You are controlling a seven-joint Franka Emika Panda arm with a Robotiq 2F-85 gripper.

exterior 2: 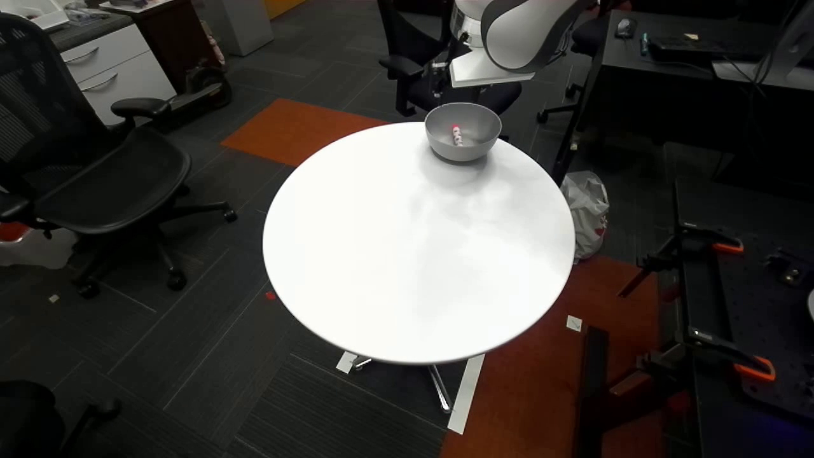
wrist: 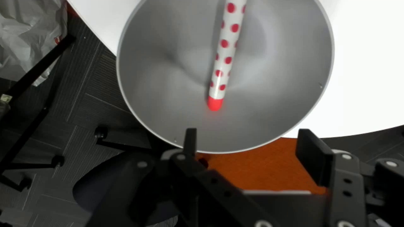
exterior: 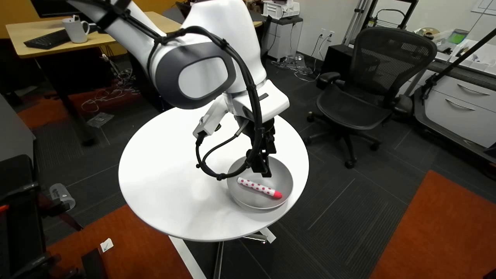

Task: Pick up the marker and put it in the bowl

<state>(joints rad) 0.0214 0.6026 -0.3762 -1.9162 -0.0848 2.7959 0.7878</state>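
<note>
The marker (exterior: 259,187), white with red dots and a red end, lies loose inside the grey bowl (exterior: 242,197). Both exterior views show it there. From the wrist, the marker (wrist: 224,53) slants across the floor and wall of the bowl (wrist: 157,78), its upper end cut off by the frame. My gripper (wrist: 249,146) is open, its black fingers wide apart with nothing between them. In an exterior view the gripper (exterior: 263,168) hangs just above the bowl, over its inner side. Elsewhere only the arm shows clearly, at the top edge, and the gripper itself is hard to make out.
The bowl stands near the edge of a round white table (exterior 2: 407,242). Mesh office chairs (exterior: 372,77) stand on the floor around it. A plastic bag (exterior 2: 585,210) and a black clamp-fitted bench (exterior 2: 750,305) are beyond the table. A cable loop (exterior: 211,170) hangs from the wrist.
</note>
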